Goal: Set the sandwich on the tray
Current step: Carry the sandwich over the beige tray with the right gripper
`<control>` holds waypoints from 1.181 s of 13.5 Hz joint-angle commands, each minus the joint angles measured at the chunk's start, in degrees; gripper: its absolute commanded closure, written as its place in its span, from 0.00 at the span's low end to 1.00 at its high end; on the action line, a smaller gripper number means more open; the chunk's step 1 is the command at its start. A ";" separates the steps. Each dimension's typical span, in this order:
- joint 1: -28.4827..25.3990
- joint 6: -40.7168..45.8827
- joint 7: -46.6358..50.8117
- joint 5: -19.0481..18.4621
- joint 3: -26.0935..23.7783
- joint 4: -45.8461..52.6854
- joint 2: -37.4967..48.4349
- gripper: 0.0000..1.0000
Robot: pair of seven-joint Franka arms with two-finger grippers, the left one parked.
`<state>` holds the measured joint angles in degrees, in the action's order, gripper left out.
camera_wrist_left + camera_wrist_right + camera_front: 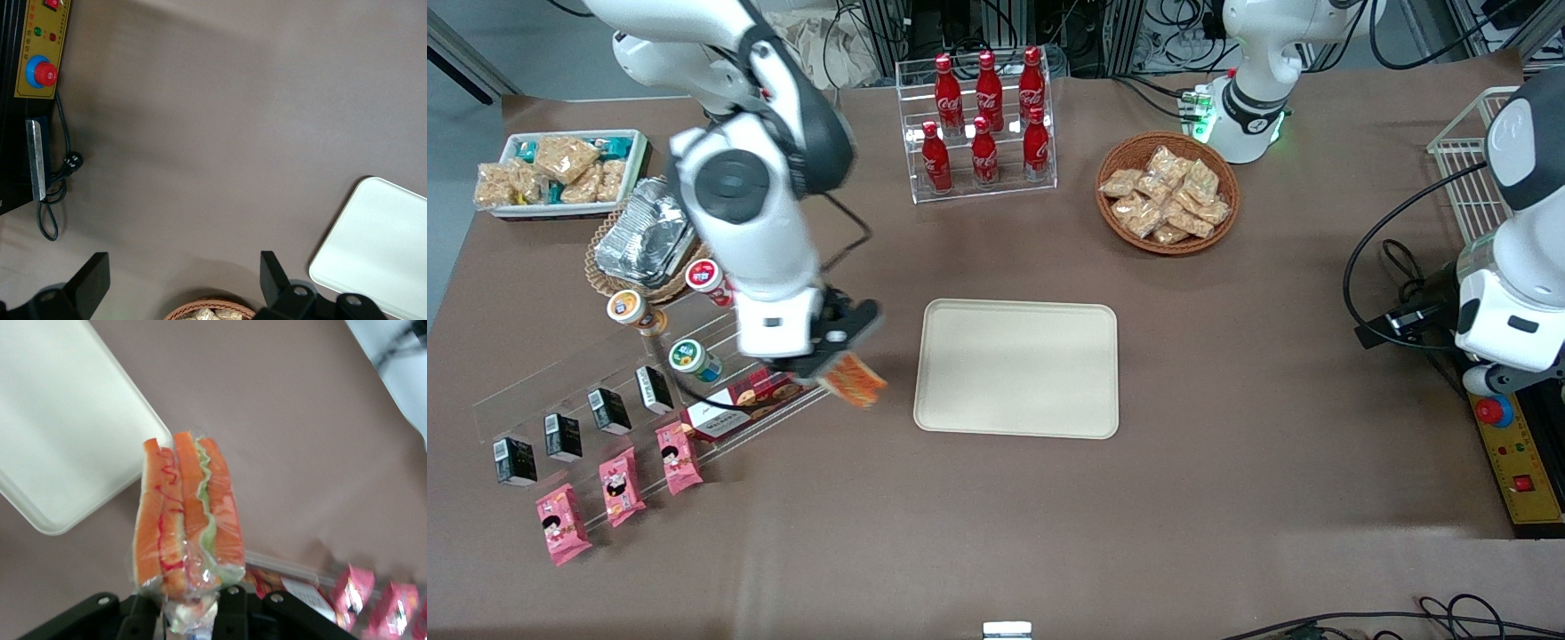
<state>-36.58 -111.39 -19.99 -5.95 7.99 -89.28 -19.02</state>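
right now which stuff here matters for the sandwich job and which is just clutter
Job:
- sandwich, held in the gripper, above the table beside the tray
- tray, bare

Clutter:
- cola bottles
- snack basket
- snack bin
- pink packets
- cookie box

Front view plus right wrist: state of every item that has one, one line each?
Claw: shut on the sandwich, above the table beside the tray.
Sandwich: wrapped, lifted off the table, not yet over the tray.
Tray: flat on the table, nothing on it.
Cola bottles: upright in the clear rack, capped.
Wicker basket: filled with snack packets.
White bin: filled with snack packets.
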 commanded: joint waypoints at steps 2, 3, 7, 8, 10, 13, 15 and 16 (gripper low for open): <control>0.02 -8.45 -8.29 -1.08 -2.62 7.37 -10.58 0.74; 0.02 -11.79 -11.44 -1.08 -3.15 7.37 -12.34 0.74; 0.11 -23.75 -17.18 -1.08 -5.52 7.45 -19.45 0.74; 0.02 -27.26 -18.23 -1.08 -5.96 7.54 -21.39 0.73; 0.02 -31.41 -19.47 -0.99 -7.80 7.54 -24.03 0.73; 0.02 -31.78 -19.21 -0.20 -11.23 7.54 -26.24 0.73; 0.02 -31.78 -19.30 1.20 -11.85 7.46 -27.38 0.72; 0.02 -31.52 -19.21 1.64 -12.38 7.46 -27.56 0.72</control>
<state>-37.22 -142.91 -38.61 -5.58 -3.15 -84.03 -44.84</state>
